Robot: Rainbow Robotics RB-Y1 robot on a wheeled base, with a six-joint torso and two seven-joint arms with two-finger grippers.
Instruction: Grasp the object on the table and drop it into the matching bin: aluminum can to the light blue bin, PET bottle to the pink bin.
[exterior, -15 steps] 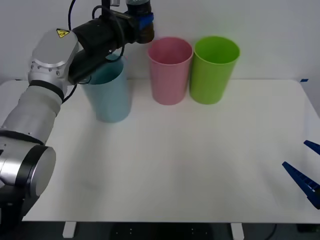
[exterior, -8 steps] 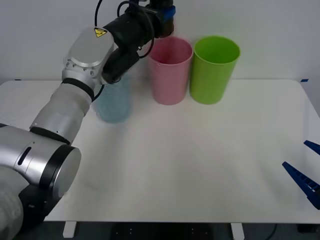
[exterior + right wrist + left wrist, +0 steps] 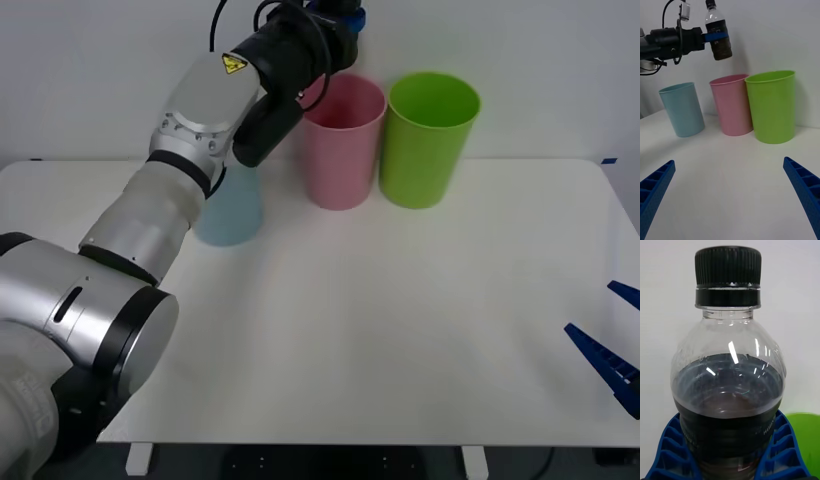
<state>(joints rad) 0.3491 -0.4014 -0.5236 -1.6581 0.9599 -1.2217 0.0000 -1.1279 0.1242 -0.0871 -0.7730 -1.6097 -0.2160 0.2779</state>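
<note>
The PET bottle [image 3: 718,34], clear with a black cap and dark brown contents, hangs upright in the air with my left gripper [image 3: 715,37] shut on its middle. It is over the pink bin [image 3: 732,105], near the rim on the side of the light blue bin [image 3: 682,109]. Up close, the bottle [image 3: 728,390] sits between the blue fingers [image 3: 784,450]. From the front, the left gripper [image 3: 338,18] is at the top edge above the pink bin [image 3: 340,150]. My right gripper [image 3: 610,350] is held open well above the table's [image 3: 400,320] right edge.
A lime green bin [image 3: 430,140] stands right beside the pink one. The light blue bin [image 3: 232,212] is partly hidden behind my left arm [image 3: 190,150]. The three bins line the table's far edge before a white wall.
My left arm has swung to the right with the bottle, from above the light blue bin to above the pink bin. The right gripper has not moved.
</note>
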